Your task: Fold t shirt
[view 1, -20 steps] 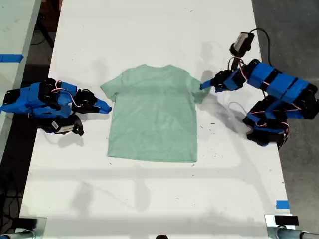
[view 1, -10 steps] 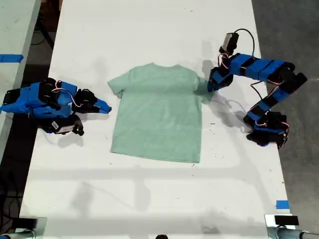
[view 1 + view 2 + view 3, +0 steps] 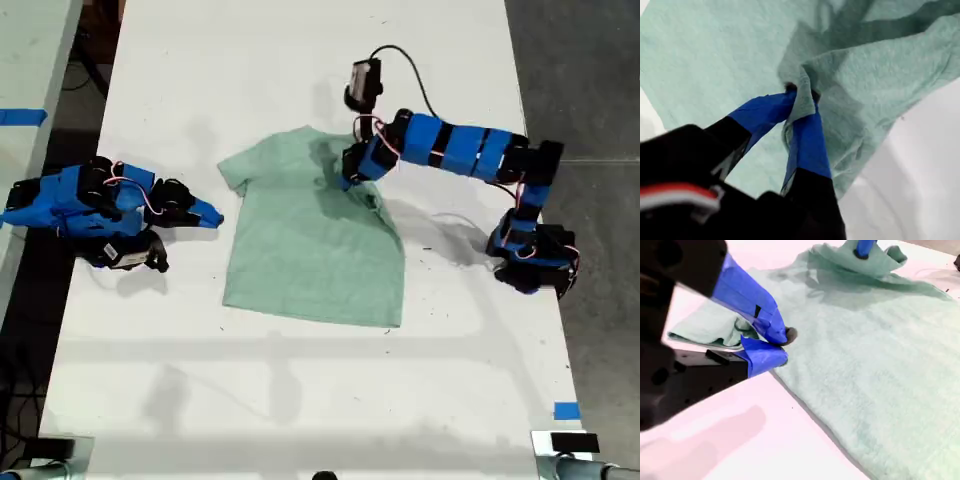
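Note:
The pale mint-green t shirt [image 3: 310, 250] lies flat on the white table [image 3: 300, 400], neck toward the far edge. My first gripper [image 3: 350, 178] is shut on the sleeve from the exterior view's right and holds it lifted and folded over the chest; the first wrist view shows cloth [image 3: 700, 60] pinched between its blue fingers [image 3: 807, 140]. My second gripper [image 3: 212, 216] rests on the table beside the other sleeve [image 3: 705, 330], at the exterior view's left, jaws together and holding nothing. In the second wrist view the shirt [image 3: 880, 365] spreads beyond that gripper [image 3: 782, 345].
The first arm's base [image 3: 530, 255] stands near the table's edge at the exterior view's right, beside dark floor. Blue tape marks [image 3: 566, 410] sit at the near corner on that side. A second table with blue tape [image 3: 22, 116] borders the exterior view's left.
The first arm has reached toward the exterior view's left, carrying the pinched sleeve up and over the shirt's chest. The shirt shifted slightly. The second arm has stayed still.

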Tool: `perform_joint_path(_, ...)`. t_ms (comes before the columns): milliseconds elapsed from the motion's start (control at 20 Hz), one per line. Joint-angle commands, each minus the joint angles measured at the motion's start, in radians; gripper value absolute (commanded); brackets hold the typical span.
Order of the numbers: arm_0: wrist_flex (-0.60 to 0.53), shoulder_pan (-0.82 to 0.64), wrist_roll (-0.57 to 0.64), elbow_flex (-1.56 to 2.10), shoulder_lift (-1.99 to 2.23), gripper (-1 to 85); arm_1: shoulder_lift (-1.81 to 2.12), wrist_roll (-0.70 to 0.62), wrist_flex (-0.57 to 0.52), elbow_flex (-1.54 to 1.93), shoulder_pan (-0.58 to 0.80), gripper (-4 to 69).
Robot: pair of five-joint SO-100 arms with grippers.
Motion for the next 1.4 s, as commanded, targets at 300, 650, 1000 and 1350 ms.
perform_joint_path(300,0.003,0.002,0.002,0.006,0.003,5.0,0.005,0.023,0.207,-0.27,-0.021,35.3)
perform_joint_path(650,0.003,-0.003,0.003,0.006,0.003,4.2,1.039,0.183,0.164,0.805,0.037,0.3)
perform_joint_path(1000,0.003,-0.005,0.003,0.006,0.003,1.0,1.899,0.367,-0.037,1.706,-0.163,0.4)
perform_joint_path(1350,0.003,-0.006,0.003,0.006,0.003,-0.1,2.134,0.436,0.046,1.89,-0.163,0.8)
